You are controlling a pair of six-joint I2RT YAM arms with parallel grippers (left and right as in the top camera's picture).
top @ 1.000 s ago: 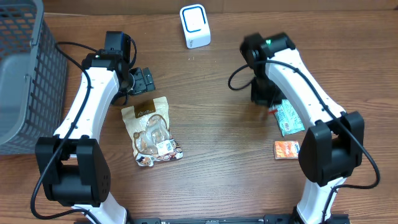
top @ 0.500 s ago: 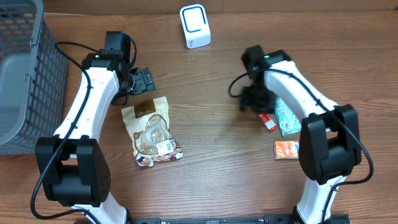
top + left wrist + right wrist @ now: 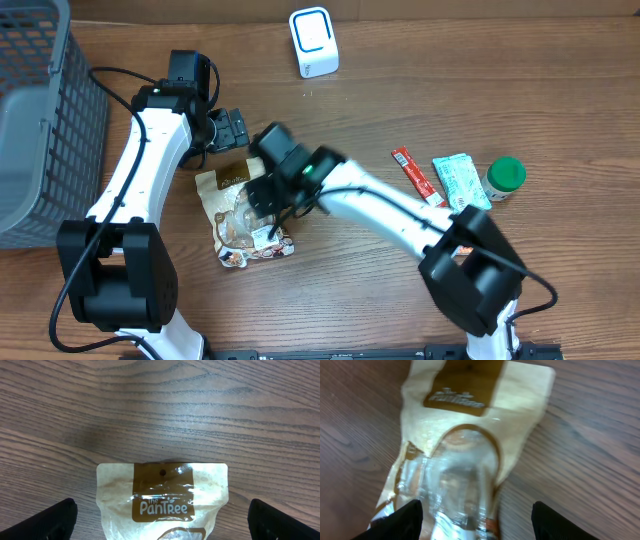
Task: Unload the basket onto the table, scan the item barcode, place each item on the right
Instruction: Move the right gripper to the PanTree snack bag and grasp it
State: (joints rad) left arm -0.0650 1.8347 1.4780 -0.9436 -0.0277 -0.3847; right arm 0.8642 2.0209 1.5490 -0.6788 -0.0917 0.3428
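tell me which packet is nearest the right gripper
The tan PanTree pouch, directly beneath it; the red stick packet and the mint-green packet lie far off across the table.

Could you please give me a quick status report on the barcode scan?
Left gripper open, by the pouch's top. Right gripper open, over the pouch, nothing held. Pouch flat on table, away from scanner. Bare table between them.

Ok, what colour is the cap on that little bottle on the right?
The cap is green; the overhead view shows it best.
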